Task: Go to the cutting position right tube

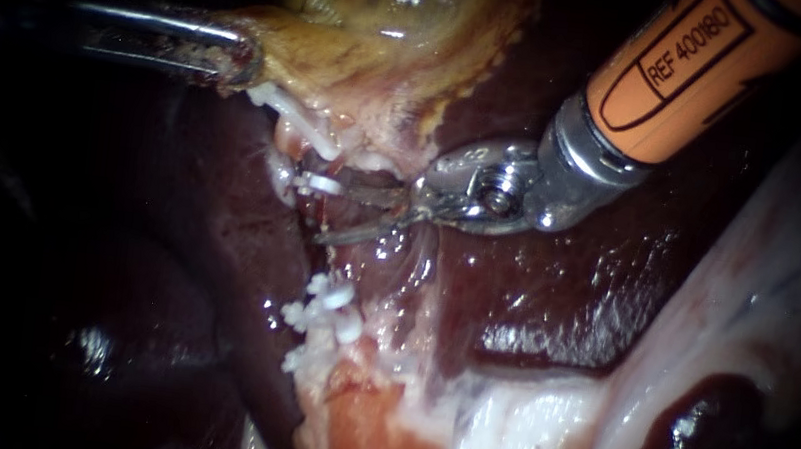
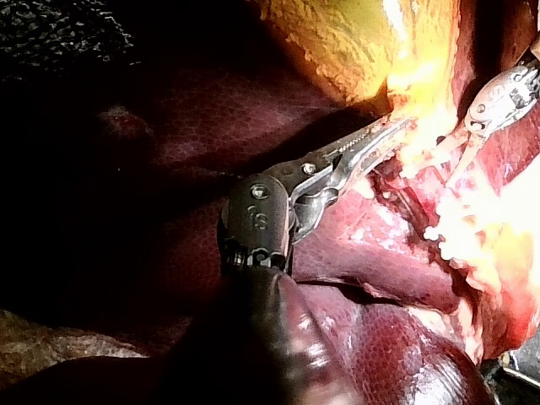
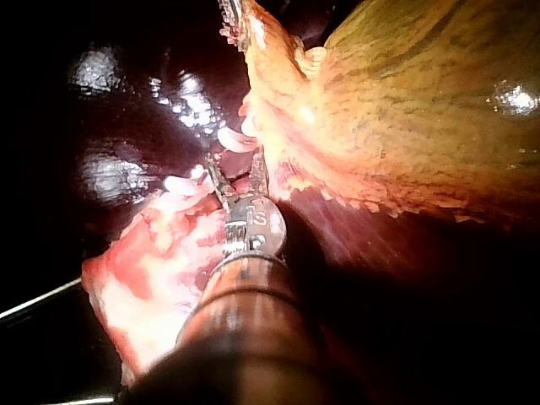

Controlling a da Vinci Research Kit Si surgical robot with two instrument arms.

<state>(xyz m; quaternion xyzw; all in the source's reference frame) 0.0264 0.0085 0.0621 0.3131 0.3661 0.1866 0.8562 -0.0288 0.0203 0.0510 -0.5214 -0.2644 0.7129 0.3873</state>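
Endoscope view: we are looking closely at a dark red liver with the yellow-green gallbladder lying above it. Our left instrument is coming in from the left, its jaws clenched on the gallbladder's ragged lower edge and holding it up. Our right instrument is reaching in from the upper right, its two thin blades spread apart and gripping nothing. They are pointing at a thin reddish tube running down from under the gallbladder. We cannot tell whether the blades are touching it, or whether it is the right tube. One white clip is sitting just above the blades, and a cluster of clips is sitting lower down.

We are judging the tube to be soft, wet, slippery and easily torn, and kept taut only by the left instrument's pull. The place to take it is the bare stretch between the clip and the cluster of clips, square across, with both blades clear of the plastic. The clips are crowding that gap, the liver is lying just behind it, and pale fatty tissue is spreading below. Right wrist view is showing the blades close under the gallbladder's edge, so the upper blade may nick it there.
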